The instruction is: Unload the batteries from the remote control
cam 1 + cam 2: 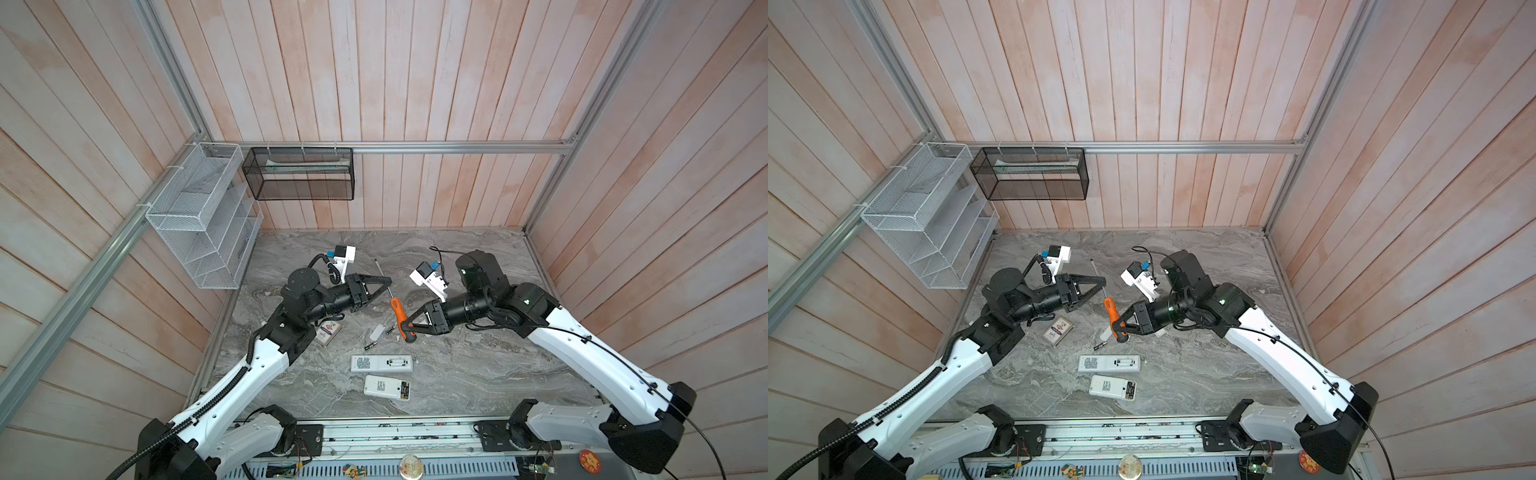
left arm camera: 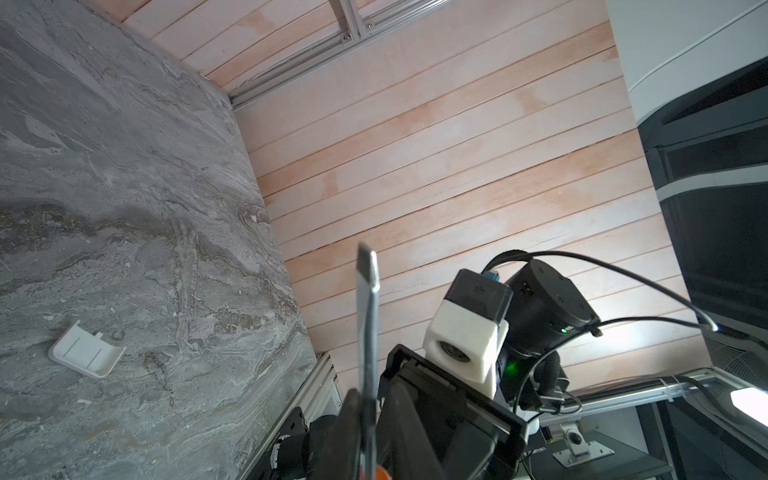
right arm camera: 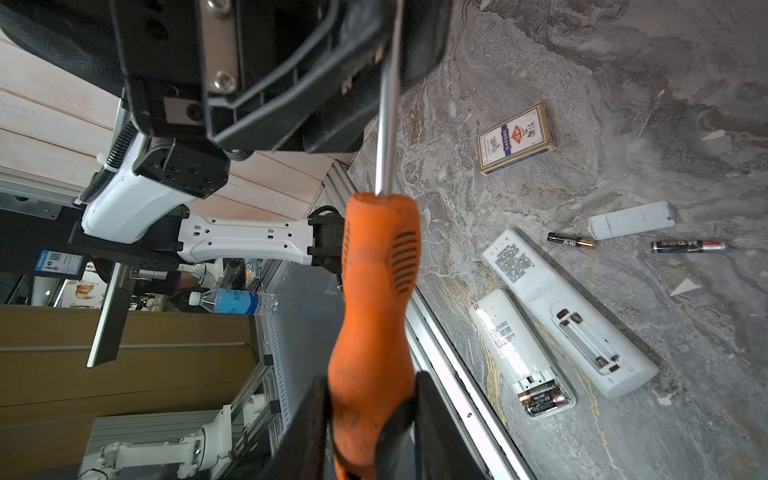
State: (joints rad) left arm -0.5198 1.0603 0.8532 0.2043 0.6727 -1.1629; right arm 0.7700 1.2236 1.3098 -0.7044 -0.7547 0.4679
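Note:
Two white remote controls lie face down near the table's front. The longer remote has an empty battery bay. The shorter remote still holds batteries at its open end. Two loose batteries lie beside a white cover. An orange-handled screwdriver hangs above the table between both arms. My right gripper is shut on its handle. My left gripper is closing on its metal shaft.
A playing-card box lies under the left arm. A second white cover rests on the marble. A white wire rack and a black mesh basket hang on the back walls.

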